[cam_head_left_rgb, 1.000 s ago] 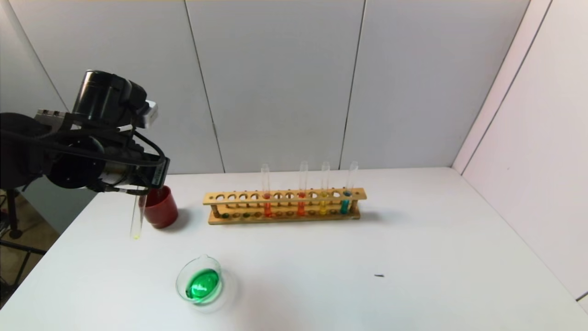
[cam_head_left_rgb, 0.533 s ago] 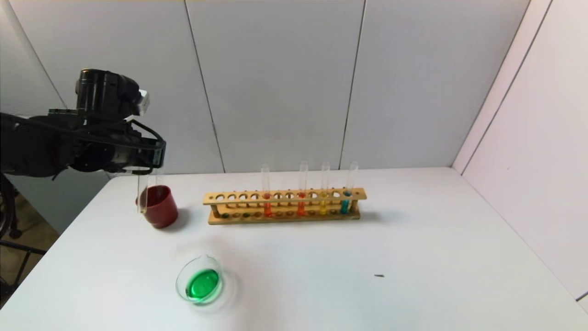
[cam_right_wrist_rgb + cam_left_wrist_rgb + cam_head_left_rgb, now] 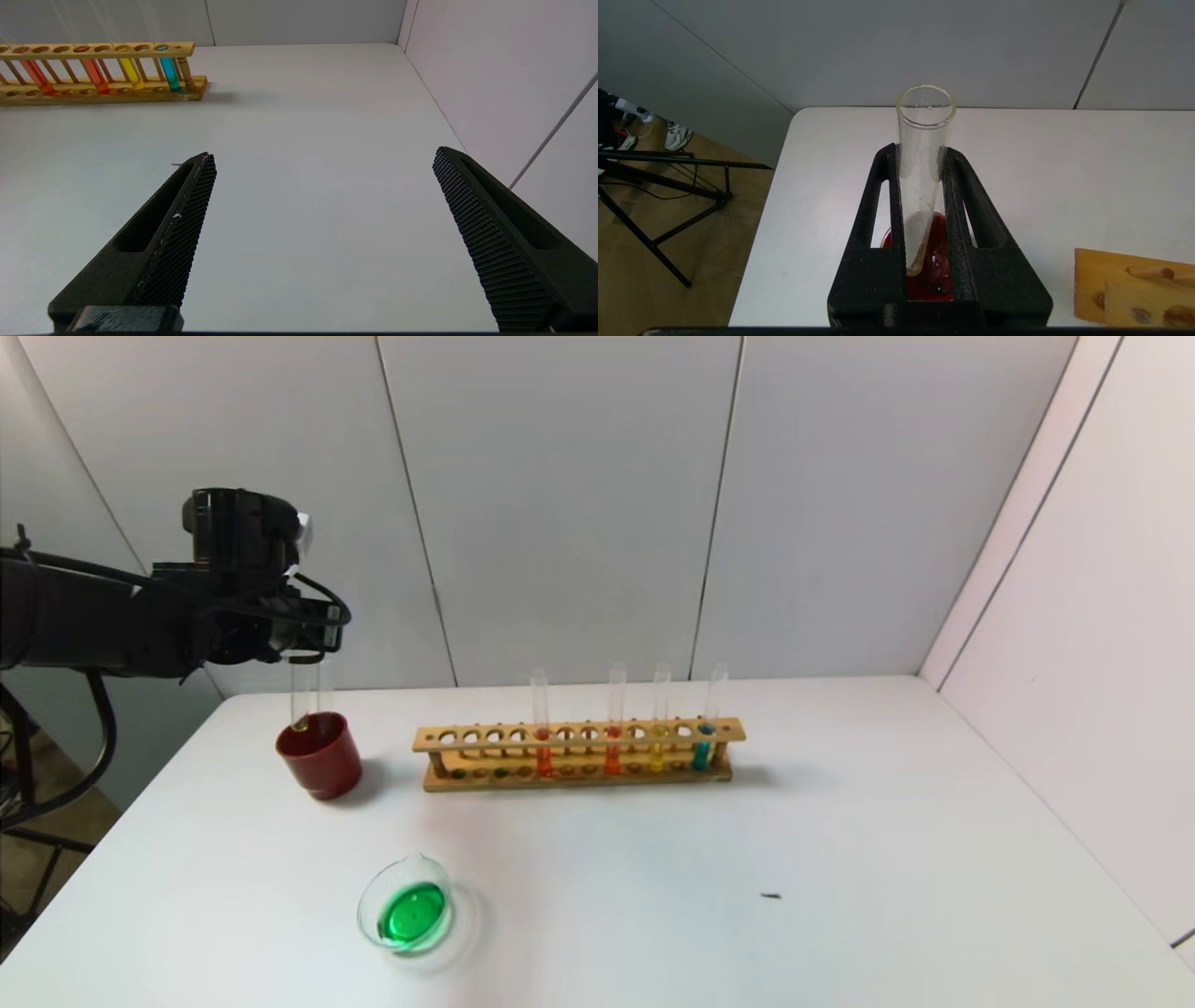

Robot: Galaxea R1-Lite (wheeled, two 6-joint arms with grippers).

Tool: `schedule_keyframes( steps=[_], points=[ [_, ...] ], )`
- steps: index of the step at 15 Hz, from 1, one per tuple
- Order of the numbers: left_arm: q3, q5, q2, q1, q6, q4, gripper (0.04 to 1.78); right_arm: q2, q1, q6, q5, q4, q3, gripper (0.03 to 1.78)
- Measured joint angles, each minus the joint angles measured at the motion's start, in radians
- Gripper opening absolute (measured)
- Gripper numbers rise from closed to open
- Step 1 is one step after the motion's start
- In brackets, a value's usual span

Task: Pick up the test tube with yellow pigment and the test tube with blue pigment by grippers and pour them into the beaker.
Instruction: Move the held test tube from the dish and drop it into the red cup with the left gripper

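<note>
clamping emptied tube [image 3: 924, 154] over red cup [image 3: 319, 755], left gripper [image 3: 924, 186]; right gripper [image 3: 322, 219] jaws apart; no legible writing.

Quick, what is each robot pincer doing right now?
Left pincer: shut on the slim, nearly empty clear glass test tube, above the dark red cup.
Right pincer: open, holding nothing, over the white table.

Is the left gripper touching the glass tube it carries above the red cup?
Touching. The left wrist view shows the left gripper shut on the test tube, both black fingers pressed against its glass.
</note>
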Motion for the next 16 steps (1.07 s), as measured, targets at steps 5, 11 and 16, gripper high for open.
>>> schedule_keyframes(
  steps=[5, 11, 16],
  points=[
    [0.010, 0.000, 0.036, 0.006, -0.013, -0.001, 0.30, 0.000, 0.000, 0.000, 0.000, 0.000, 0.000, 1.70],
    [0.100, -0.002, 0.036, 0.001, -0.013, -0.074, 0.30, 0.000, 0.000, 0.000, 0.000, 0.000, 0.000, 1.70],
    [0.201, -0.004, 0.027, 0.000, -0.013, -0.150, 0.33, 0.000, 0.000, 0.000, 0.000, 0.000, 0.000, 1.70]
  ],
)
